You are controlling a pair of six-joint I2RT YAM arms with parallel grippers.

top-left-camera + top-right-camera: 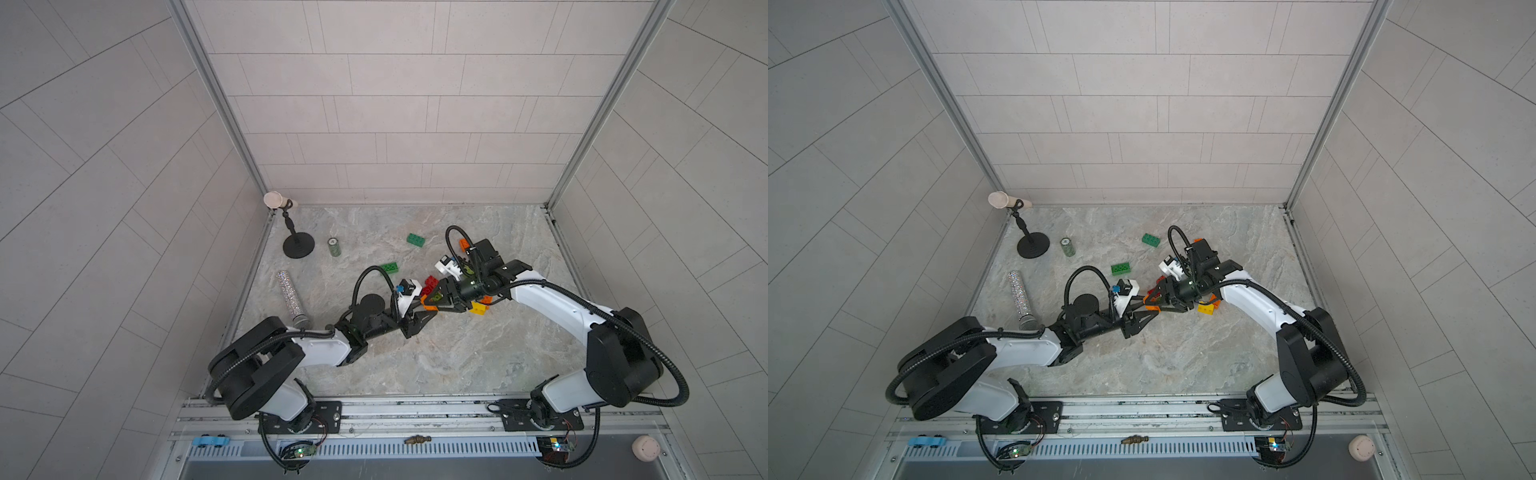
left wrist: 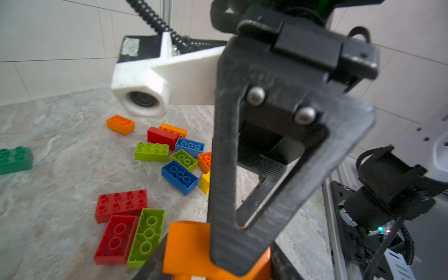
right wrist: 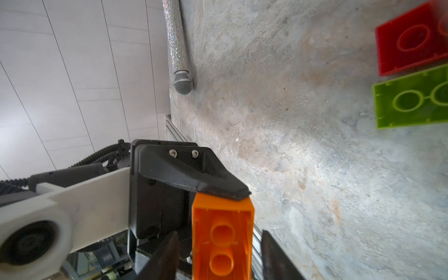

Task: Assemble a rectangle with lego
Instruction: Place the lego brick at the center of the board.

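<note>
Handover of orange brick, pinched endwise in closed left gripper, jaws of right gripper parted clear, probably for reorienting.

A grey marble-patterned tabletop carries small plastic lego bricks in red, orange, lime, blue and yellow beyond the left gripper; well apart from it lie two dark green bricks, a small green can and a glittery silver microphone.

Robot lab cell: panelled walls, aluminium frame.
</note>
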